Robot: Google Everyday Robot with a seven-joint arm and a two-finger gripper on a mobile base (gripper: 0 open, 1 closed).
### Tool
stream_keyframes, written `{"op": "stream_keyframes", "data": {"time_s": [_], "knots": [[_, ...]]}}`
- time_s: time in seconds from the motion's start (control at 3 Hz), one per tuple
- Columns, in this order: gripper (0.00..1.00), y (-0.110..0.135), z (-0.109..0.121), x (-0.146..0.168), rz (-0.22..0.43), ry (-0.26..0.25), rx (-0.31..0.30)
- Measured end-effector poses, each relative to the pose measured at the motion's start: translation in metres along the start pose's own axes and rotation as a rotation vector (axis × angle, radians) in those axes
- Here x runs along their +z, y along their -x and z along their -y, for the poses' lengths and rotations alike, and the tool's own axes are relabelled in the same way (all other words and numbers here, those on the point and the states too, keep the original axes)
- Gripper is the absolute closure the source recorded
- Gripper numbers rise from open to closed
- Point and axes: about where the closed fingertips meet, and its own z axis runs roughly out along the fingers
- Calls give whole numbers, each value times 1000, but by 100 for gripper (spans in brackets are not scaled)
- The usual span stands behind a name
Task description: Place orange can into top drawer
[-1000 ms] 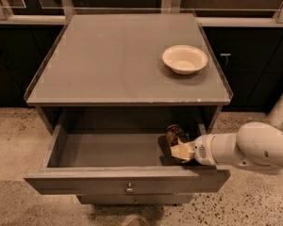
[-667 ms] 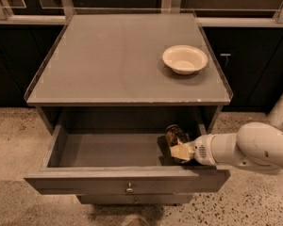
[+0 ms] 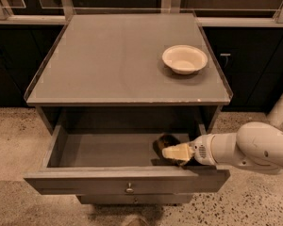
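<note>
The top drawer (image 3: 127,182) of the grey cabinet stands pulled open, its plain front with a small metal knob facing me. The orange can (image 3: 166,141) is inside the drawer at its right end, low near the drawer floor, dark orange-brown and partly hidden. My gripper (image 3: 173,150) reaches in from the right over the drawer's right front corner and is right at the can, covering its near side. The white arm extends off to the right.
A round cream bowl (image 3: 184,59) sits on the cabinet top (image 3: 118,60) at the back right. A narrower lower drawer front (image 3: 132,199) shows beneath. Dark cabinets line the back wall. The floor is speckled stone.
</note>
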Motion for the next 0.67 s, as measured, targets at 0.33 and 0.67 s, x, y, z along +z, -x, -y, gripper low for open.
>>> {"op": "stream_keyframes", "data": {"time_s": [0.33,0.67], "knots": [[0,0,0,0,0,0,0],[0,0,0,0,0,0,0]]}}
